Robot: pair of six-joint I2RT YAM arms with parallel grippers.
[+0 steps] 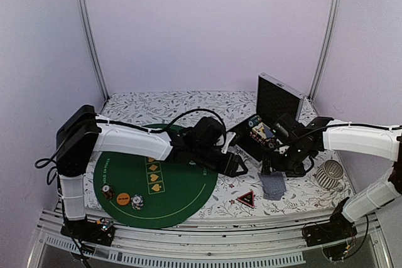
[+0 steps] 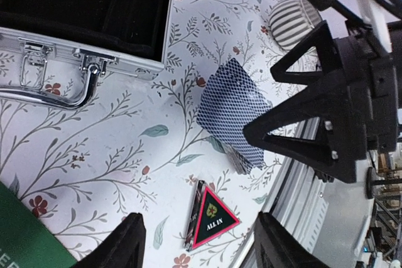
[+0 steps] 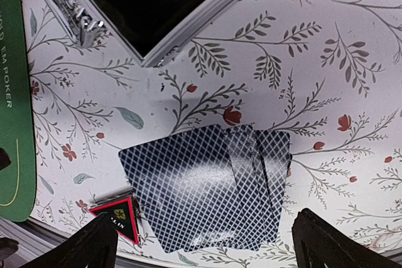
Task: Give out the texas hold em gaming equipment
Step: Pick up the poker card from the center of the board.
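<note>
Chips (image 1: 137, 202) sit on the mat (image 1: 182, 205) at lower left of the top view; the token (image 1: 245, 199) and fanned cards (image 1: 272, 185) lie lower right. Left gripper (image 2: 201, 221) and right gripper (image 3: 210, 240) both gape empty above them. The cards look thin, light and slippery, so pinch the stack's long edges.

Pale lilac walls (image 1: 207, 23) close the back and both sides, with a slim metal post (image 1: 88, 29) rising from each far corner of the surface (image 1: 138, 101) — white cloth (image 1: 188, 98) printed with leafy sprigs — under soft, even light.
</note>
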